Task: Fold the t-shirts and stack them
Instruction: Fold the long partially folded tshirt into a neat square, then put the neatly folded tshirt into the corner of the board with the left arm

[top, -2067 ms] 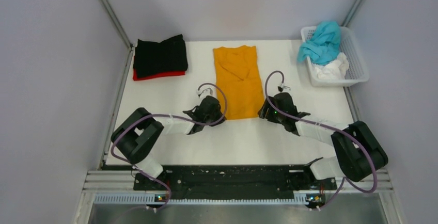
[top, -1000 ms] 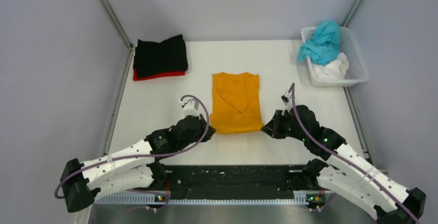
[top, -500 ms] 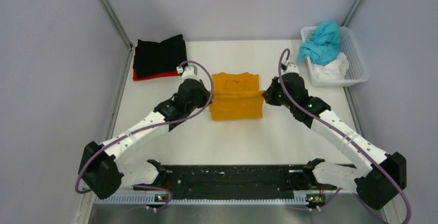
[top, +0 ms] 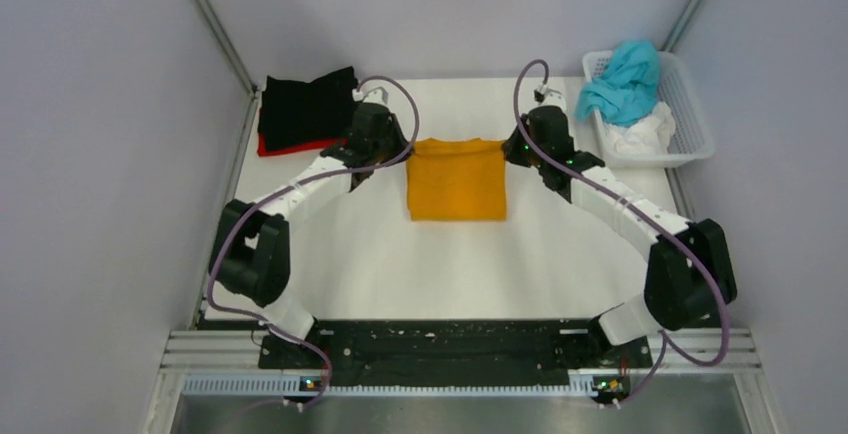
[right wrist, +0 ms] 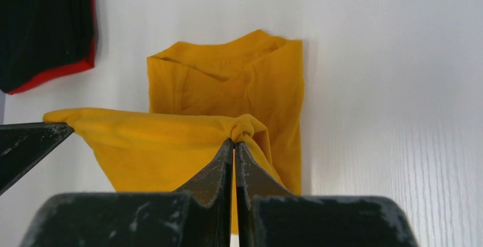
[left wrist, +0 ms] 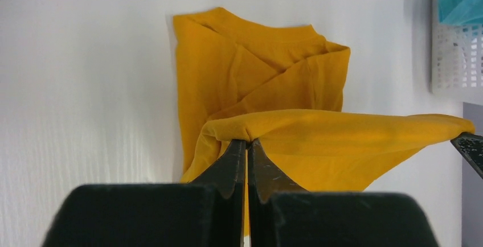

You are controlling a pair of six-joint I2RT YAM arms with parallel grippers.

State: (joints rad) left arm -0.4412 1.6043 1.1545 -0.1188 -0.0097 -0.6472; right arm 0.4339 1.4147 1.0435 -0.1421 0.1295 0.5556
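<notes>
Basket holds teal shirt and white shirt. Left gripper and right gripper are each clenched on a lifted edge of orange shirt.

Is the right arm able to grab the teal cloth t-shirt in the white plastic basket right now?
Probably not yet: the right gripper is shut on the orange cloth t-shirt. The teal cloth t-shirt lies close by, with nothing between.
</notes>
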